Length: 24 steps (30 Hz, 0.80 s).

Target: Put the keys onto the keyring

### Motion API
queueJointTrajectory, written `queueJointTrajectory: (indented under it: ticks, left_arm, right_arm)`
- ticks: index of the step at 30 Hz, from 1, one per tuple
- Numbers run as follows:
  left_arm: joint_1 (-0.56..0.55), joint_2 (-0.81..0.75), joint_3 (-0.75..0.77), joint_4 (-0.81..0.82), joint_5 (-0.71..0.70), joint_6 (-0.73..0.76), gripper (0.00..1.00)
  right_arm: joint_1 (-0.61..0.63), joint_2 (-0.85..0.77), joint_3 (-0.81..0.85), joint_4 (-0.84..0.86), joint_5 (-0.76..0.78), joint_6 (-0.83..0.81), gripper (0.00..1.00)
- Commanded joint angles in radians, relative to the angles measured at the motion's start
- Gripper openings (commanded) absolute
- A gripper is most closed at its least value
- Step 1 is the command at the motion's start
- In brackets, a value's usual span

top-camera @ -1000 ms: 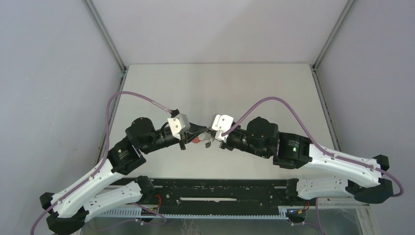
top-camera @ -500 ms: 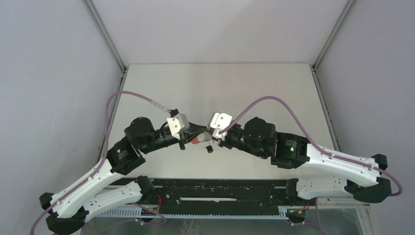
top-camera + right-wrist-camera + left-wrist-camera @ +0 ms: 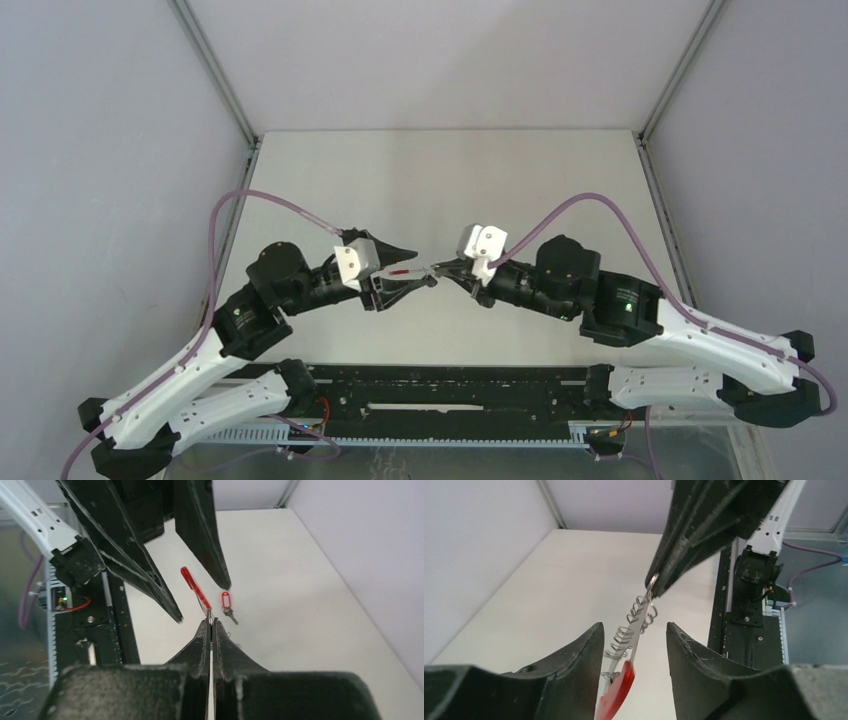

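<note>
The right tool [image 3: 210,623] is clenched on the silver-grey end of the red-and-silver looped keyring [image 3: 194,586]. Facing the right tool, the left tool [image 3: 634,626] is released, straddling the red arc. The red-tagged metal key [image 3: 227,601] lies on the white table [image 3: 280,570] beyond the right tool.

The left arm [image 3: 185,385] and right arm [image 3: 735,345] share one build: white shells dotted with small screws on the lower links, and chunky round black joints [image 3: 277,268] further along. A purple cable [image 3: 268,196] runs to a white camera block [image 3: 357,262] at each wrist. A green light [image 3: 628,308] glows on the right arm. The left tool [image 3: 633,630] and right tool [image 3: 210,624] have black, tapered fingers [image 3: 574,655] with rough faces.
</note>
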Motion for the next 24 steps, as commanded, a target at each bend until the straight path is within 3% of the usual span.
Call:
queueJointTrajectory:
  ticks: [1,7,12,16,24]
  left_arm:
    - [0.0,-0.046,0.081,-0.025,0.09,0.047,0.54]
    - [0.0,-0.061,0.087,-0.061,0.131,0.167,0.53]
    - [0.0,-0.027,0.139,-0.07,0.192,0.135,0.52]
    - [0.0,-0.001,0.186,-0.128,0.262,0.127,0.43]
    - [0.002,0.078,0.279,-0.378,0.439,0.203,0.35]
  right_arm:
    - [-0.091,-0.086,-0.044,0.057,-0.236,0.132,0.0]
    - [-0.178,-0.128,-0.101,0.095,-0.463,0.257,0.0]
    - [-0.181,-0.12,-0.1,0.083,-0.568,0.272,0.0]
    - [-0.183,-0.115,-0.101,0.083,-0.647,0.253,0.0]
    - [-0.198,-0.054,-0.029,-0.016,-0.707,0.202,0.0]
